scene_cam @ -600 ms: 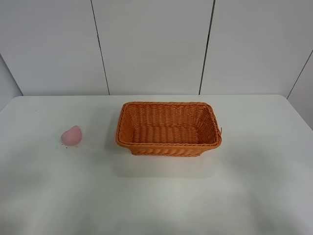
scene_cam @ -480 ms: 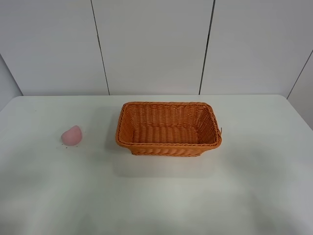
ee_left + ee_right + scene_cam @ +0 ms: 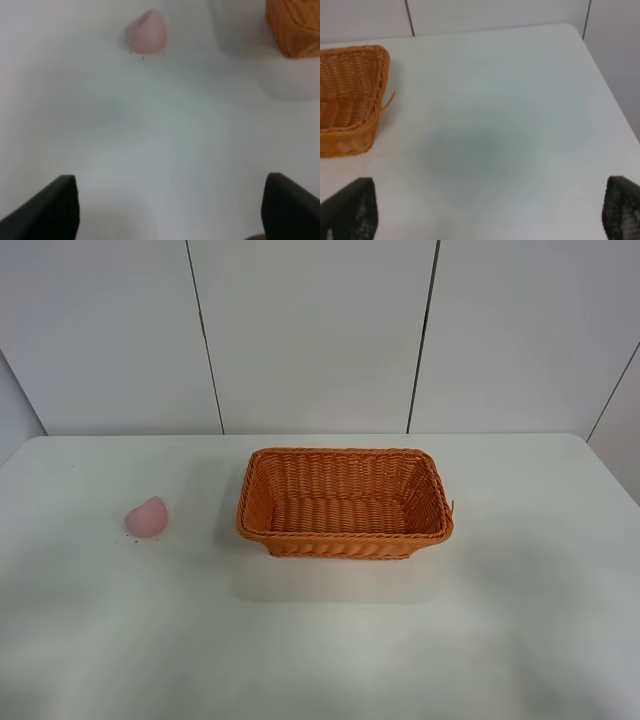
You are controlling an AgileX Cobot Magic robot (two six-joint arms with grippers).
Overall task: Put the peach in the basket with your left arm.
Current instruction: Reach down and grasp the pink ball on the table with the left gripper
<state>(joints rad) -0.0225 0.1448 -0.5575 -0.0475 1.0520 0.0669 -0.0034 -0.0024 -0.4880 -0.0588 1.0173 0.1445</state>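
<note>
Here, one orange wicker basket (image 3: 345, 537) sits on the white table (image 3: 320, 650), its woven floor showing bare from wall to wall. One pale pink peach (image 3: 146, 517) lies on the table well apart from the basket, off the basket's left short end. Two grippers show, in the wrist views only. The left gripper (image 3: 170, 205) has its dark fingers (image 3: 47, 207) spread wide, with the peach ahead of it and a basket corner nearby. The right gripper (image 3: 487, 212) likewise has its fingers wide apart, above the table beside the basket's right end.
</note>
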